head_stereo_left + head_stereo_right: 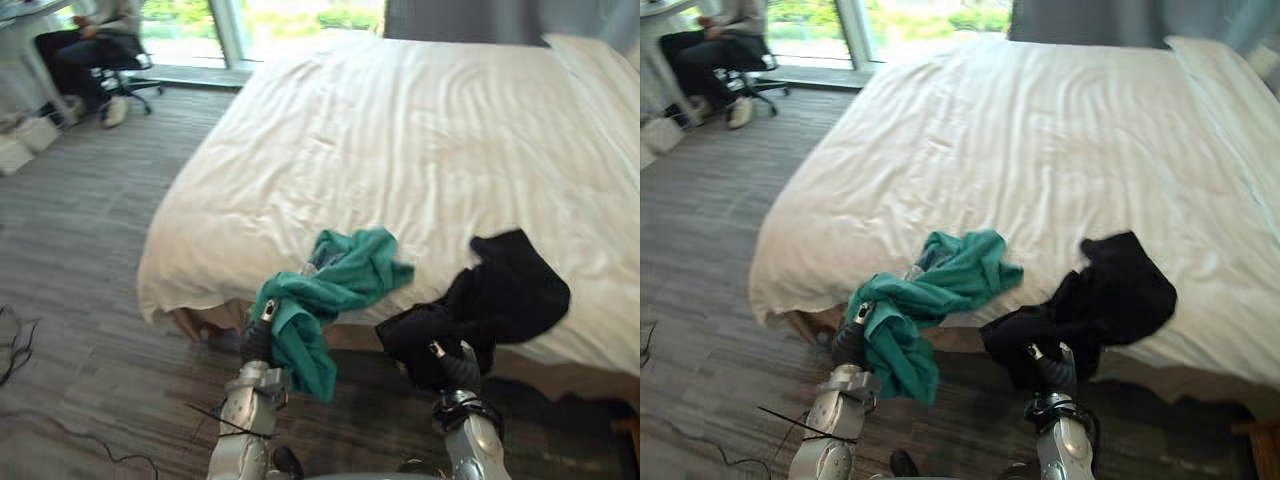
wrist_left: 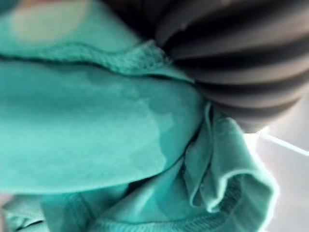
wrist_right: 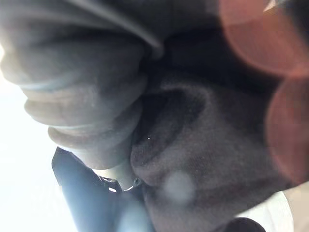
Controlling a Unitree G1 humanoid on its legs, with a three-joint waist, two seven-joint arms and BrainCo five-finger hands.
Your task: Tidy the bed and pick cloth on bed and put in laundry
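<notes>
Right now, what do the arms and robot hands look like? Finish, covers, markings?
The left arm and right arm are silver-grey, in blocky segments. The left robot hand and right robot hand each wear a dark ribbed cover over back and wrist. No markings visible.

The teal cloth [image 1: 345, 275] lay bunched at the near edge of the white, lightly wrinkled bed [image 1: 420, 140]. One end was spread on the sheet; the other hung twisted off the edge over my left hand [image 1: 256, 343]. Near it but apart, the black cloth [image 1: 505, 295] lay crumpled, its near end draped over my right hand [image 1: 458, 368].
</notes>
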